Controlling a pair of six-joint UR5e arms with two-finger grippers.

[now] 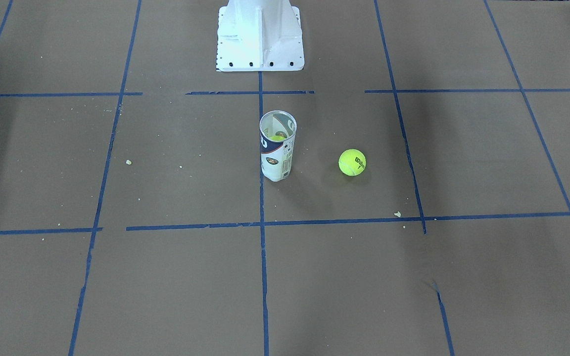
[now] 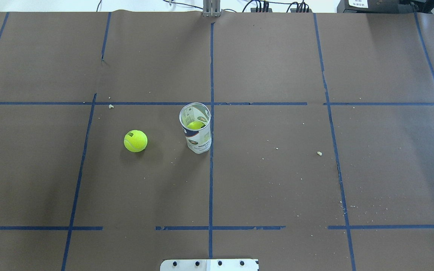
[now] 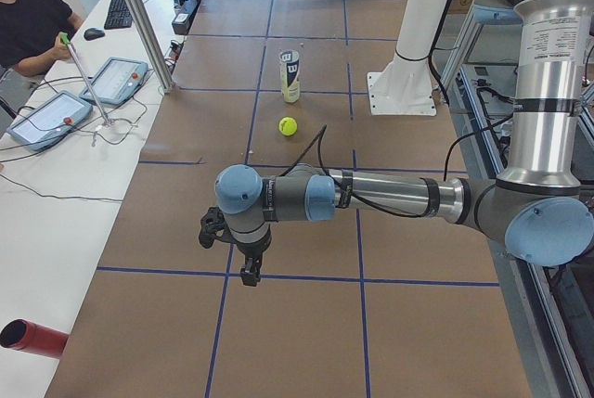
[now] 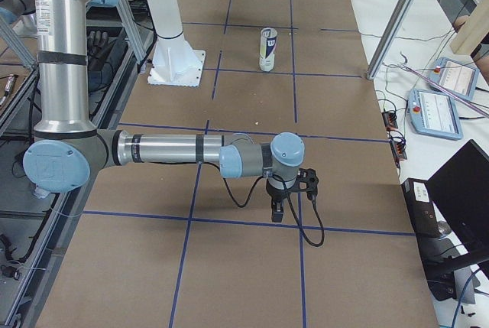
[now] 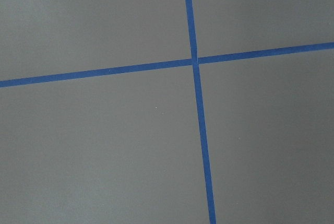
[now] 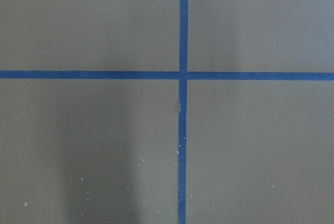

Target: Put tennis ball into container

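Observation:
A yellow-green tennis ball lies on the brown table, apart from the can on the robot's left side. The clear container stands upright near the middle line, mouth open, with another yellow ball inside. My left gripper hangs above the table far from both, seen only in the left side view; it is open. My right gripper shows only in the right side view, also far away, and it is open.
Blue tape lines divide the brown table into a grid. The white robot pedestal stands at the table's robot side. Small crumbs dot the paper. Operators' tablets and cables lie on a side bench; a red cylinder lies there too.

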